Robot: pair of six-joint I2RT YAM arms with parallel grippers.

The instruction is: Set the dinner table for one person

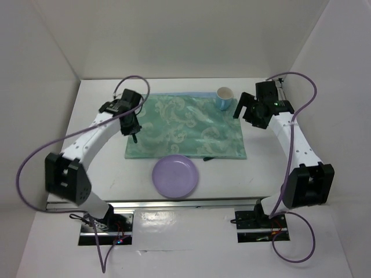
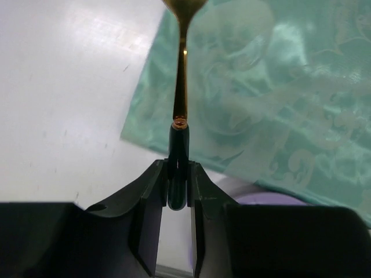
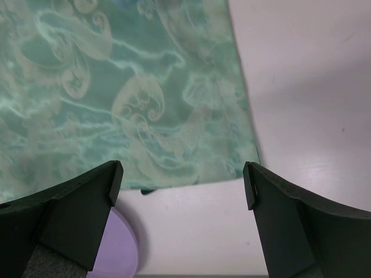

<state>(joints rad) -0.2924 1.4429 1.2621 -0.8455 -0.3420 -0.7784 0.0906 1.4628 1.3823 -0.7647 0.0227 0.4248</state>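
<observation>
Item: spoon (image 2: 181, 87), clenched in left gripper (image 2: 178, 174) over cloth (image 1: 185, 127), left edge; right gripper (image 3: 182, 182) stood released. White dinner table (image 1: 232, 179) lay beneath all. Handling: lower level, left of plate (image 1: 175, 175).

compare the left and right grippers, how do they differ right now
The left gripper is shut on a gold utensil, gripping its dark handle; the right gripper is open and holds nothing. The left gripper is over the green cloth at its left edge; the right gripper is by the cloth's far right corner, next to the cup. Both are black two-finger grippers above the white table.
</observation>
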